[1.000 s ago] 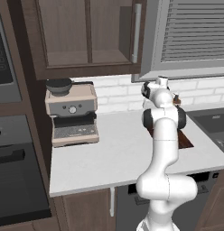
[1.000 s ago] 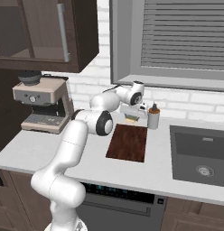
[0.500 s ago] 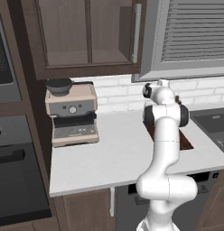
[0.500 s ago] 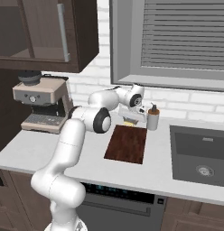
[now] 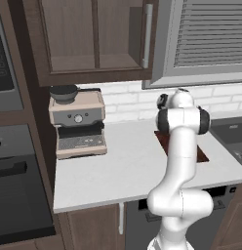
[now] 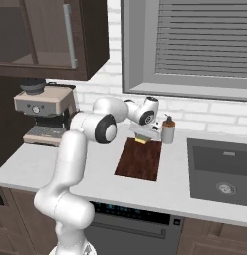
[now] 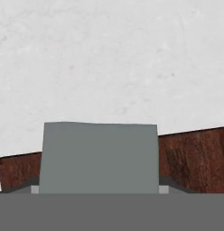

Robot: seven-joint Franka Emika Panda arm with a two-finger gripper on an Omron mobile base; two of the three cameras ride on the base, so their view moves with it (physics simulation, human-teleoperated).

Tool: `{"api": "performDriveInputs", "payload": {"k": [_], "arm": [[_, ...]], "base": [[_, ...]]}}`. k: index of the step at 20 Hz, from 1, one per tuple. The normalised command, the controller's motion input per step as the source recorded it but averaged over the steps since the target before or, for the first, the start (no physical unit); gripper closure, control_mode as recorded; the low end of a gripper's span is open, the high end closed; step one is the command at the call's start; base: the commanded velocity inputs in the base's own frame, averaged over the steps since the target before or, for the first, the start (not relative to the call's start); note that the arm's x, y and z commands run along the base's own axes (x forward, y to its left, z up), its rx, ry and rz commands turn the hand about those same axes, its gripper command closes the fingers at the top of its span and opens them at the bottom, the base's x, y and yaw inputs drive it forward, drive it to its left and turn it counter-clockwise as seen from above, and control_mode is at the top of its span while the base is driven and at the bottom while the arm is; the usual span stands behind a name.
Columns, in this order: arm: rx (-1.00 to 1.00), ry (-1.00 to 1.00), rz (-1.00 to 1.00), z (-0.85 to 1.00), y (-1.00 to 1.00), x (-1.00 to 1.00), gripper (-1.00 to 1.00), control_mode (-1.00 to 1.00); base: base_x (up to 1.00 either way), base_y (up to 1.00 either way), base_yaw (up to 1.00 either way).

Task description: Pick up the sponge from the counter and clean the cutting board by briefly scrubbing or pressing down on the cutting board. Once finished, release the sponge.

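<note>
Sponge (image 6: pixel 141 140) sits pinched in the gripper (image 6: pixel 142 138), hanging just above the far edge of the cutting board (image 6: pixel 140 160), with a soap bottle (image 6: pixel 168 130) close beside.

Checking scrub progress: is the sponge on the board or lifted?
Cannot tell. The sponge sits under the gripper at the cutting board's far edge; contact unclear.

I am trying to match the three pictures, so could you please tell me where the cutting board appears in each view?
Left base view: cutting board right of centre, mostly behind the arm.
Right base view: centre, on the counter, left of the sink.
Hand view: a brown band across the lower part.
Shared landmark: the white counter.
</note>
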Motion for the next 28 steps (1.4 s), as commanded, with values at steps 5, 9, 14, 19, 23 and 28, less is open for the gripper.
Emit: {"api": "performDriveInputs", "payload": {"k": [5,9,14,19,23,28], "arm": [[0.00,-0.07,-0.01,0.00,0.00,-0.34,1.00,-1.00],[0.00,-0.01,0.00,-0.07,0.00,-0.24,1.00,-1.00],[0.00,-0.03,0.00,-0.21,0.01,-0.14,1.00,-1.00],[0.00,-0.10,0.00,-0.36,0.00,-0.17,1.00,-1.00],[0.00,-0.11,0.00,-0.52,0.00,-0.31,1.00,-1.00],[0.00,-0.13,0.00,-0.65,0.00,-0.30,1.00,-1.00]], "base": [[0.00,0.00,0.00],[0.00,0.00,0.00],[0.00,0.00,0.00],[0.00,0.00,0.00],[0.00,0.00,0.00],[0.00,0.00,0.00]]}}
